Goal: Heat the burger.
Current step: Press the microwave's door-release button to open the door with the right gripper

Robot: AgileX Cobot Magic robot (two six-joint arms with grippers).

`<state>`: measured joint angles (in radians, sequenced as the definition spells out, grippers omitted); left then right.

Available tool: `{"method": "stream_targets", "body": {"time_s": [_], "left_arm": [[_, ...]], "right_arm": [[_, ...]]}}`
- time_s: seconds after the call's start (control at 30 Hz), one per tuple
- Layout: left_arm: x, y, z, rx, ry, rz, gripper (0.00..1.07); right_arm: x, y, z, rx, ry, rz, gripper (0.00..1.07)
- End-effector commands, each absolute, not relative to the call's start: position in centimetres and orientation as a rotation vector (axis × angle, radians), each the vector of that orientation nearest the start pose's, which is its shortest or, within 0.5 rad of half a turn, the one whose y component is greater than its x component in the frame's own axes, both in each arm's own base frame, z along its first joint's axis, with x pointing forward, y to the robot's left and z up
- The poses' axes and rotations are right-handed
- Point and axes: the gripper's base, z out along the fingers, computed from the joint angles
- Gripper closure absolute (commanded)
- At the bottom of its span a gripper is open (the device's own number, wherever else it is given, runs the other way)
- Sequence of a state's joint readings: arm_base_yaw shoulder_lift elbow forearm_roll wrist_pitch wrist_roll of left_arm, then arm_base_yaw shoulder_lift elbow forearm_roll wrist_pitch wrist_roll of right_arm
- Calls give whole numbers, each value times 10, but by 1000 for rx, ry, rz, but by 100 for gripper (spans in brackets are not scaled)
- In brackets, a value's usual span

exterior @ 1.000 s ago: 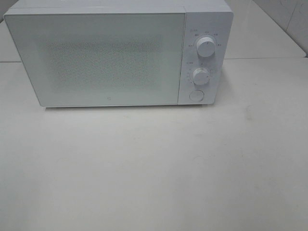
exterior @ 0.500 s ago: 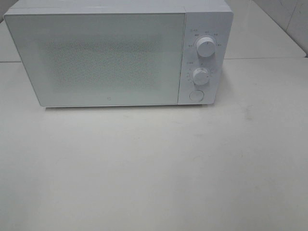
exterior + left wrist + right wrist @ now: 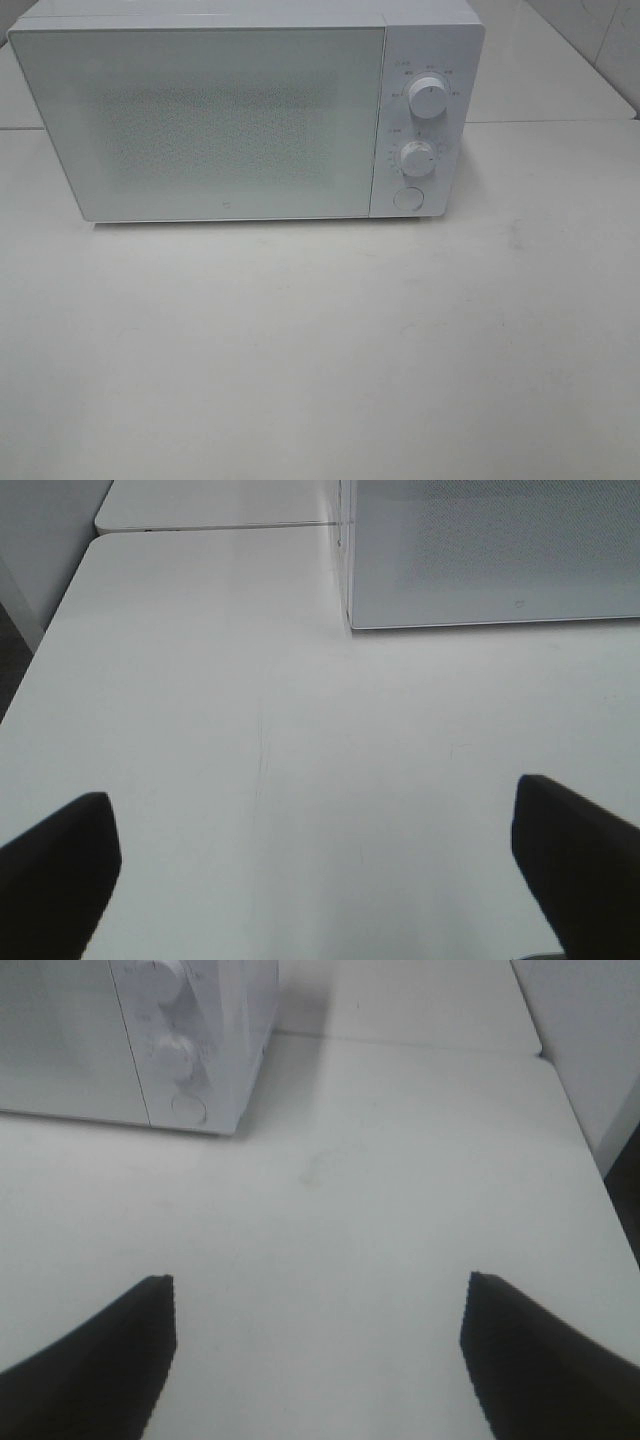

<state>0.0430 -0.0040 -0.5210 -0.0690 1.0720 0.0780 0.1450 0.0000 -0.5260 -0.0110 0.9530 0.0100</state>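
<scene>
Nothing has moved: left tool [image 3: 310,795] and right tool [image 3: 317,1280] gape empty; microwave [image 3: 230,120] dial lettering [image 3: 402,68] looks unreadable.

A plain white desk [image 3: 320,360] fills most of the scene, its matte top evenly lit from above, with only soft shadows and a few faint scuffs. At its far side stands a white microwave [image 3: 230,120] with the door shut, and behind that a second white desk [image 3: 550,75] butts against the first along a thin seam. Pale tiled wall [image 3: 605,35] shows at the far right corner, a light grey wall [image 3: 40,540] runs beside the desk's left edge, and dark floor [image 3: 625,1195] shows past its right edge.
</scene>
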Motion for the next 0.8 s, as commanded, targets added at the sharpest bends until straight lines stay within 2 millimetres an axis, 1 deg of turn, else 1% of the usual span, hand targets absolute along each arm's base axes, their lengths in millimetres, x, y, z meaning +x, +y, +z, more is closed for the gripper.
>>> {"method": "stream_targets", "body": {"time_s": [0.03, 0.07, 0.13, 0.17, 0.2, 0.23, 0.27, 0.3, 0.33, 0.37, 0.4, 0.43, 0.47, 0.53, 0.63, 0.67, 0.7, 0.73, 0.77, 0.8], "left_arm": [[-11, -6, 281, 37, 2017, -9, 7], [-11, -6, 281, 37, 2017, -9, 7], [-11, -6, 281, 37, 2017, -9, 7], [-11, -6, 281, 37, 2017, -9, 7], [-11, -6, 281, 37, 2017, -9, 7], [-11, -6, 281, 37, 2017, -9, 7], [-11, -6, 281, 37, 2017, -9, 7], [-11, -6, 281, 37, 2017, -9, 7], [-11, -6, 281, 37, 2017, -9, 7], [-11, -6, 281, 37, 2017, -9, 7], [-11, -6, 281, 37, 2017, -9, 7], [-11, -6, 281, 37, 2017, -9, 7], [-11, -6, 281, 37, 2017, -9, 7], [-11, -6, 281, 37, 2017, -9, 7], [-11, -6, 281, 37, 2017, -9, 7], [-11, -6, 281, 37, 2017, -9, 7], [-11, -6, 281, 37, 2017, -9, 7], [-11, -6, 281, 37, 2017, -9, 7], [-11, -6, 281, 37, 2017, -9, 7], [-11, -6, 281, 37, 2017, -9, 7]], "right_arm": [[4, 0, 306, -132, 1838, 92, 31], [4, 0, 306, -132, 1838, 92, 31], [17, 2, 313, -131, 1815, 94, 31], [17, 2, 313, -131, 1815, 94, 31], [27, 4, 317, -130, 1803, 95, 31], [33, 4, 318, -131, 1804, 95, 31], [33, 4, 318, -131, 1804, 95, 31], [42, 6, 320, -131, 1809, 95, 31], [48, 7, 320, -132, 1817, 94, 31], [48, 7, 320, -132, 1817, 94, 31], [58, 8, 322, -133, 1820, 94, 31], [62, 9, 322, -132, 1817, 95, 31], [62, 9, 322, -132, 1817, 95, 31], [81, 11, 323, -133, 1823, 95, 31], [85, 12, 323, -134, 1827, 94, 31], [95, 13, 322, -135, 1835, 94, 31], [100, 14, 322, -135, 1837, 94, 31], [100, 14, 322, -135, 1837, 94, 31], [109, 16, 321, -135, 1835, 94, 31], [114, 16, 321, -135, 1833, 94, 31]]}}
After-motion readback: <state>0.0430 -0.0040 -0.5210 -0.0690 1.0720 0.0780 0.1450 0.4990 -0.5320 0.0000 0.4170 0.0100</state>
